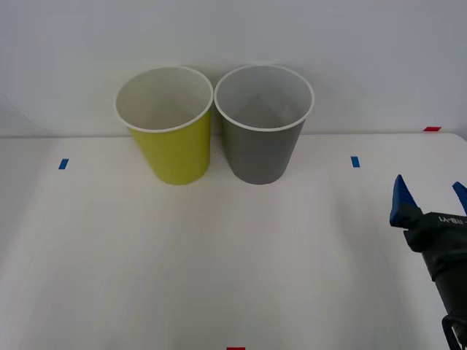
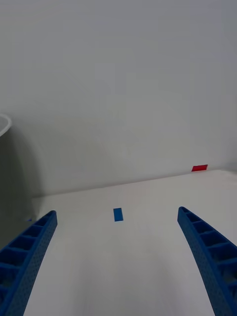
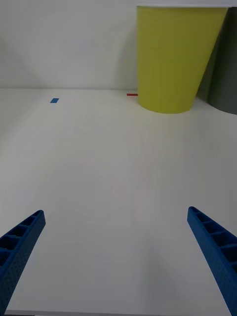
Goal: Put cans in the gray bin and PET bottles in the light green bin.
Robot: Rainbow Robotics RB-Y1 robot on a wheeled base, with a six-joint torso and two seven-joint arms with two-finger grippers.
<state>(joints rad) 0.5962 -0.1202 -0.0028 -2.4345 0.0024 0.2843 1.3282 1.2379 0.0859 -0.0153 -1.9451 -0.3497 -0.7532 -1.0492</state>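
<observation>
Two tapered cup-shaped bins are standing touching at the white table's (image 1: 146,277) far edge: yellow-green bin (image 1: 175,149) left, gray bin (image 1: 259,149) right. Right gripper (image 1: 429,198) is hovering spread and empty; left gripper (image 3: 118,256) likewise. No can is showing; its handling cannot be judged.

You have a white table (image 1: 146,277) carrying the light green bin (image 1: 175,149) and the gray bin (image 1: 261,149), upright, rims touching, at the far edge, among small blue tape marks (image 1: 63,164) and red tape marks (image 1: 432,129).
</observation>
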